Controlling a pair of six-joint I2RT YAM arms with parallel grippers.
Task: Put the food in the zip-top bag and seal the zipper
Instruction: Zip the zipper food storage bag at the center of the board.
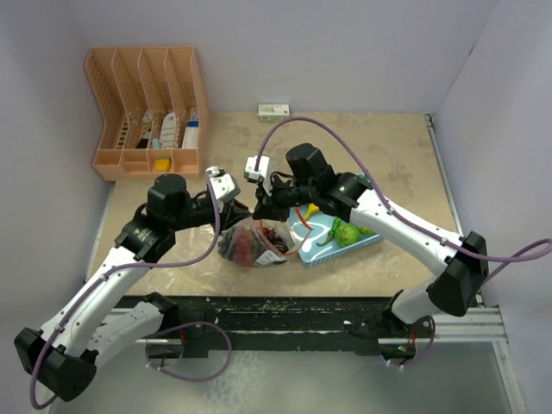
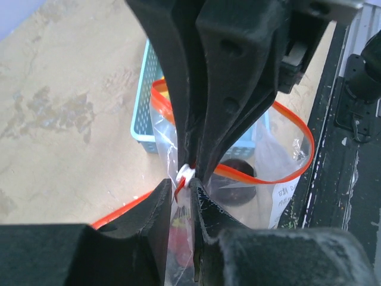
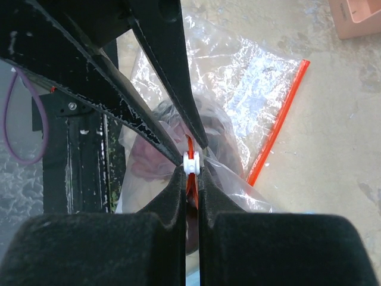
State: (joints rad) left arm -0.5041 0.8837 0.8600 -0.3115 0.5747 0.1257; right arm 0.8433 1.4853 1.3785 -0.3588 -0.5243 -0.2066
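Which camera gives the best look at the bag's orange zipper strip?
Left wrist: the zipper loops wide open behind the right gripper pinching it. Right wrist shows one straight stretch; the top view, a thin open loop.

My left fingers (image 1: 242,211) and right fingers (image 1: 262,211) meet over the zip-top bag (image 1: 241,248), with dark grapes (image 1: 272,235) inside it, just beside the blue basket (image 1: 314,256).

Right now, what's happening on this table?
Both arms are working on the zip-top bag. The right end effector is pinched shut on its orange-red zipper, the left end effector is still partly open, and the mouth loops open. Some dark red food is already inside. The green fruits sit in the blue basket, so loading isn't finished.
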